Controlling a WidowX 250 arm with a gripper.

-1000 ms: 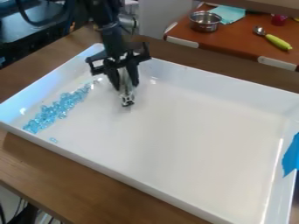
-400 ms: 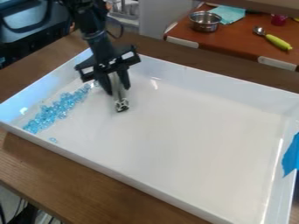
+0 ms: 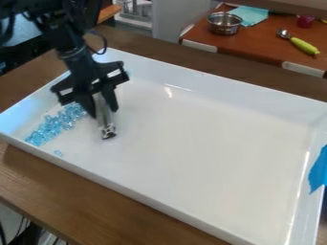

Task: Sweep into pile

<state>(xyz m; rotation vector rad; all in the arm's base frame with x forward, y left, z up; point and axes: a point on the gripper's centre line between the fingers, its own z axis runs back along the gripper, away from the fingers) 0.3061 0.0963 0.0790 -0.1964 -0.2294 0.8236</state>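
As we look down at a slant in the camera view, we see clear, pale-blue beads, glassy and rounded, bunched in an uneven diagonal band, with a small stray bit just off its near side. They lie in a smooth, glossy white tray, rectangular with sloping walls. We see ragged blue tape on its right wall, and brown wood-grained table beneath. Beyond, at far right, a reddish-brown surface bears a shiny round metal bowl, a light teal cloth and a spoon with a yellow-green handle. Over the tray's left part hangs the black gripper, its fingers slightly parted and closed on a pale, slender tool. We find the beads left of it, their far end close beside the fingers.
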